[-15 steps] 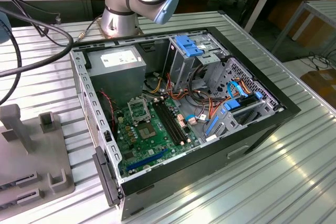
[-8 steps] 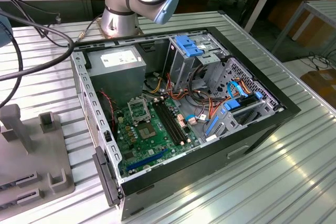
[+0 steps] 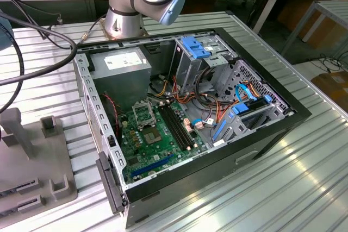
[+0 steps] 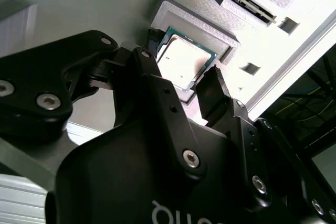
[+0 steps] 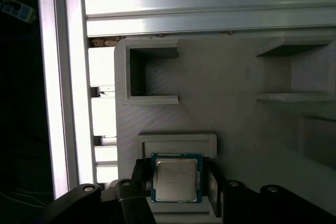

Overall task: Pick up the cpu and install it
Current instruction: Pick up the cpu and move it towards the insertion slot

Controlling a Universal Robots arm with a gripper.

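In both wrist views the cpu [image 5: 176,174] [image 4: 182,59], a small square chip with a silver-grey top and green rim, lies in a raised recess of a grey holder block [image 5: 231,77]. My gripper [image 5: 177,181] [image 4: 181,66] straddles it, one black finger [image 5: 140,178] [image 4: 210,95] beside each of two opposite sides, open around the chip. The chip still rests level in its recess. In the exterior view the open computer case [image 3: 261,134] lies on its side, with the green motherboard [image 3: 163,145] and its metal-framed socket [image 3: 142,113] facing up.
The grey holder block [image 3: 38,161] stands on the ribbed metal table [image 3: 304,177] at the exterior view's left, beside the case. Inside the case are a power supply [image 3: 120,74], drive cages and cable bundles [image 3: 217,80]. The arm's base [image 3: 128,9] stands behind the case.
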